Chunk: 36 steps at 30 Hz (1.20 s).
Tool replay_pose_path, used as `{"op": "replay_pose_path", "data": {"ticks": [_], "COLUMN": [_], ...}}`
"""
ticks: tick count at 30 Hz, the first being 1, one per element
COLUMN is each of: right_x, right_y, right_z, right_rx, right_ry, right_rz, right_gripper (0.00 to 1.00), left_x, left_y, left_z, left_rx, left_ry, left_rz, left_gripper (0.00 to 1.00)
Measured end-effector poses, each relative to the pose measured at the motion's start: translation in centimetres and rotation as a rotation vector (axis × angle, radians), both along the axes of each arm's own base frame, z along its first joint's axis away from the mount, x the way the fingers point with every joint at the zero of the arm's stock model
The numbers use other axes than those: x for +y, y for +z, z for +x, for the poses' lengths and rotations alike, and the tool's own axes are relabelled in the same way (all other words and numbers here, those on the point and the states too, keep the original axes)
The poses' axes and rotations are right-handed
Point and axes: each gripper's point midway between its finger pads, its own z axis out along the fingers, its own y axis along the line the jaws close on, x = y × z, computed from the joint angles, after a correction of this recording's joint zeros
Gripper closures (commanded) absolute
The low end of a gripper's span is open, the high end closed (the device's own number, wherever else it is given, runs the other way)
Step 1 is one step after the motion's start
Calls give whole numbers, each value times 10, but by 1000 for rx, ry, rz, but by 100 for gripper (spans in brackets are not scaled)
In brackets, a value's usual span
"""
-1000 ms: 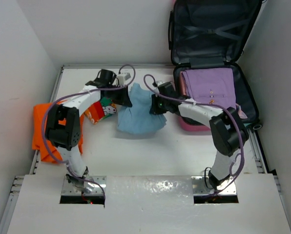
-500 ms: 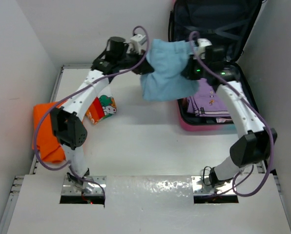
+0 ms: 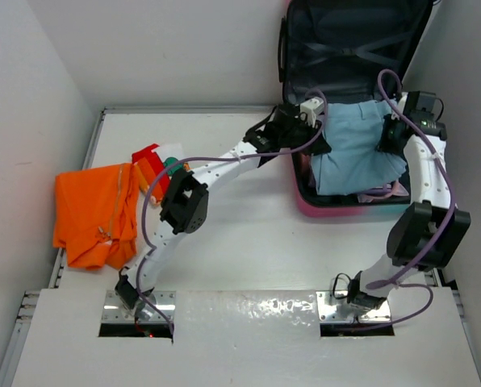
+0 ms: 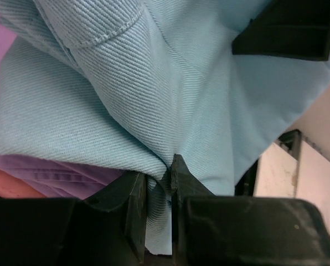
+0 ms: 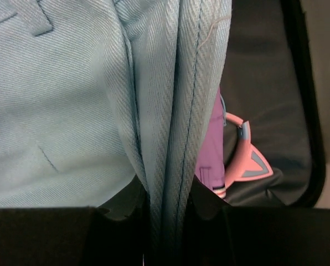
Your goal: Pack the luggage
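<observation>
The luggage [image 3: 331,210] lies open at the back right, its dark lid with crossed straps leaning on the wall. A light blue garment [image 3: 355,153] is spread over the lower half, on top of a purple garment [image 5: 209,141]. My left gripper [image 3: 311,142] is shut on the blue garment's left edge, a pinched fold showing between its jaws [image 4: 159,183]. At the garment's right edge my right gripper [image 3: 391,137] is shut on a thick seamed fold [image 5: 168,194]. Both grippers hang over the luggage's lower half.
An orange garment [image 3: 95,211] lies at the table's left edge. A small red and multicoloured folded piece [image 3: 150,164] sits beside it. A pink cat-ear headband [image 5: 247,159] lies in the luggage next to the purple garment. White walls close in left, back and right.
Both arms lifted the blue garment off the middle of the table, carried it right and back, and lowered it over the luggage's lower half. The small multicoloured piece is now partly hidden by my left arm.
</observation>
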Motion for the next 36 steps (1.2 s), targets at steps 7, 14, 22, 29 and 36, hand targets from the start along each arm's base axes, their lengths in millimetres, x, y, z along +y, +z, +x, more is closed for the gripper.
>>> {"op": "replay_pose_path", "data": {"ticks": [7, 14, 22, 29, 36], "right_x": [-35, -14, 257, 434, 575], "right_y": [-32, 28, 150, 92, -123], "right_z": [25, 40, 25, 44, 62], "right_rx": [46, -37, -541, -555, -147], "right_ry": [-42, -5, 488, 638, 614], "right_rz": [-101, -318, -162, 394, 691], "right_gripper": [1, 1, 95, 2, 2], "left_x": [8, 43, 297, 564, 579], "left_y": [-28, 38, 189, 181, 53], "left_z": [27, 53, 94, 53, 21], "left_rx": [-20, -165, -341, -280, 30], "left_ry": [102, 191, 547, 1002, 930], "left_rz": [70, 102, 188, 386, 485], "left_gripper": [0, 0, 74, 53, 48]}}
